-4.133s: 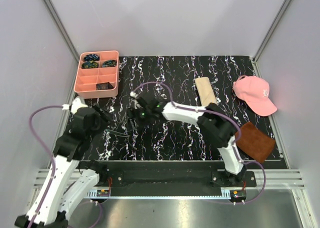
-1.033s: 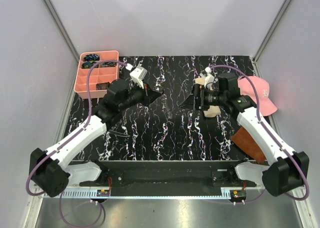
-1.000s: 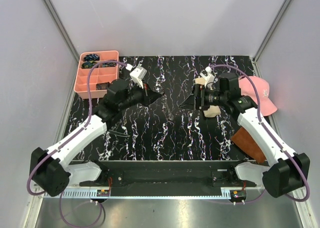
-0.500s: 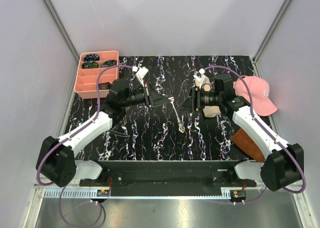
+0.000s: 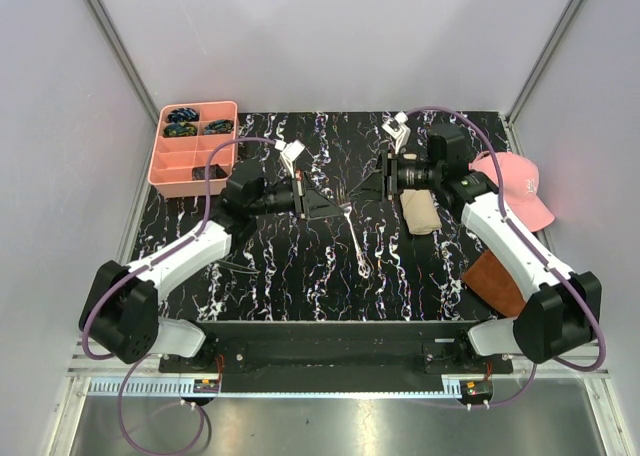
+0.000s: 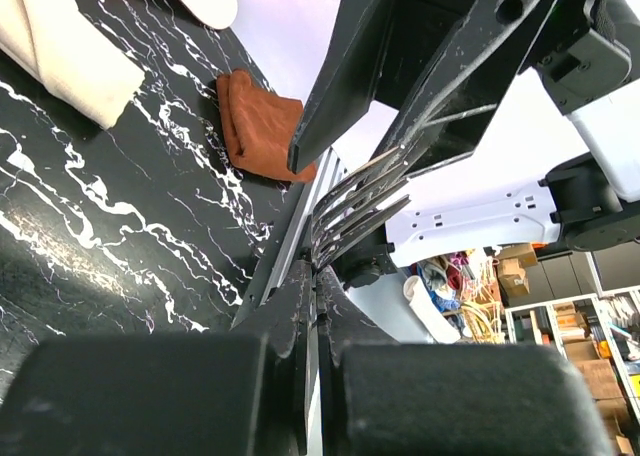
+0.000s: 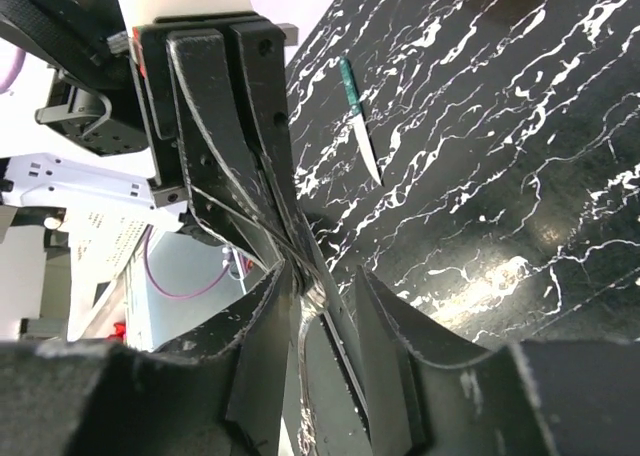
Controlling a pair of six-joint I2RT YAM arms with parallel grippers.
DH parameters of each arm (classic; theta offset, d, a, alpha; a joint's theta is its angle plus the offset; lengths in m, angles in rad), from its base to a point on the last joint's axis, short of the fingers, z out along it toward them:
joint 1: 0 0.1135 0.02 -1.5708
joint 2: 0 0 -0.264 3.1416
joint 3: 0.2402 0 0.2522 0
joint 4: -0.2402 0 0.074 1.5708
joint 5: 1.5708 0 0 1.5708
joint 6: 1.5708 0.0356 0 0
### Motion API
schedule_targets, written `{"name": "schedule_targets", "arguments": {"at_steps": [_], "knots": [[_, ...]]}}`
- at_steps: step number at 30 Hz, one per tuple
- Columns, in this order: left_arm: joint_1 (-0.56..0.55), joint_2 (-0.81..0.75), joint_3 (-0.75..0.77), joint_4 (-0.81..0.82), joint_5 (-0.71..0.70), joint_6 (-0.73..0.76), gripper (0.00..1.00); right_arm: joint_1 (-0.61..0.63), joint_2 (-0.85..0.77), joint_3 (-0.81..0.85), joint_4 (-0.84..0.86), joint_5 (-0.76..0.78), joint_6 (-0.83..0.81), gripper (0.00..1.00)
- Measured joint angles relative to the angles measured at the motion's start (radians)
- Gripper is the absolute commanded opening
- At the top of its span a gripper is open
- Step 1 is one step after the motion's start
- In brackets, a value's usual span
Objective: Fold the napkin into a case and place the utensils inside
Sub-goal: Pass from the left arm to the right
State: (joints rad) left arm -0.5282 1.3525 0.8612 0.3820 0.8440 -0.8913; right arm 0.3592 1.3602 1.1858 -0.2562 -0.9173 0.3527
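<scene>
A silvery fork [image 5: 357, 241] hangs above the mid-table, and my left gripper [image 5: 337, 206] is shut on it near the neck. In the left wrist view the tines [image 6: 365, 196] stick out past my shut left gripper [image 6: 313, 276], between the right arm's black fingers [image 6: 340, 76]. My right gripper [image 5: 366, 188] faces it from the right. Seen from the right wrist, the right gripper [image 7: 320, 281] stands partly open around the fork [image 7: 305, 321], one finger against it and the other apart. The napkin [image 5: 420, 213], a narrow folded tan rectangle, lies below the right arm and shows again [image 6: 70, 51].
A green-handled knife [image 7: 358, 126] [image 5: 240, 267] lies on the black marbled table [image 5: 300, 286], near the left arm. A pink compartment tray [image 5: 195, 166] sits at the back left. On the right are a pink cap [image 5: 515, 184] and a brown square cloth [image 5: 495, 276].
Both grippers have come together over the middle of the table, the left bringing the fork. The right gripper's jaws have narrowed around the fork.
</scene>
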Motion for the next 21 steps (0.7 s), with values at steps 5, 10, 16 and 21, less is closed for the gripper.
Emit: {"name": "schedule_targets", "arguments": {"at_steps": [5,10,16,21], "knots": [[-0.001,0.006,0.000,-0.036,-0.011,0.005,0.00,0.002,0.032,0.063,-0.072,0.052,0.002,0.55],[-0.015,0.004,0.001,-0.142,-0.114,0.029,0.00,0.064,0.037,0.130,-0.194,0.270,0.029,0.70],[-0.063,0.004,0.017,-0.241,-0.235,0.038,0.00,0.215,0.037,0.200,-0.331,0.523,0.046,0.70],[-0.085,0.004,0.042,-0.284,-0.291,0.037,0.00,0.236,0.039,0.226,-0.371,0.652,0.051,0.63]]}}
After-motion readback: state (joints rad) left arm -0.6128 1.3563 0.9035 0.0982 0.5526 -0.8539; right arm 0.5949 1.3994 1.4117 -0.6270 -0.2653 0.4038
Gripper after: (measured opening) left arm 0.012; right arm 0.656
